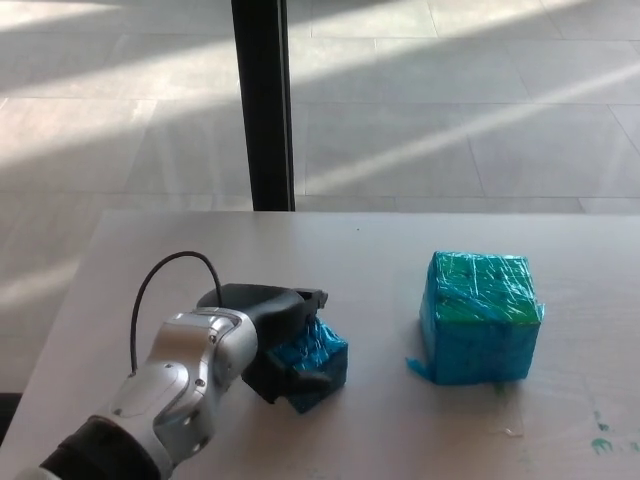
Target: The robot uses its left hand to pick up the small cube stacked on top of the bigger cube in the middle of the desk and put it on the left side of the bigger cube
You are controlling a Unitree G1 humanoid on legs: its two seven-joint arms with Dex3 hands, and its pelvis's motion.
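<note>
The left hand (272, 335) grasps the small cube (315, 362), fingers wrapped around it. The small cube rests on the desk (370, 270), tilted, to the left of the big cube (480, 318) and well apart from it.

Premises resemble a lab or office test area: a plain pale desk (330, 250) with paint specks stands beside full-height glazing with a black mullion (265, 100), overlooking a sunlit tiled floor (450, 100).
</note>
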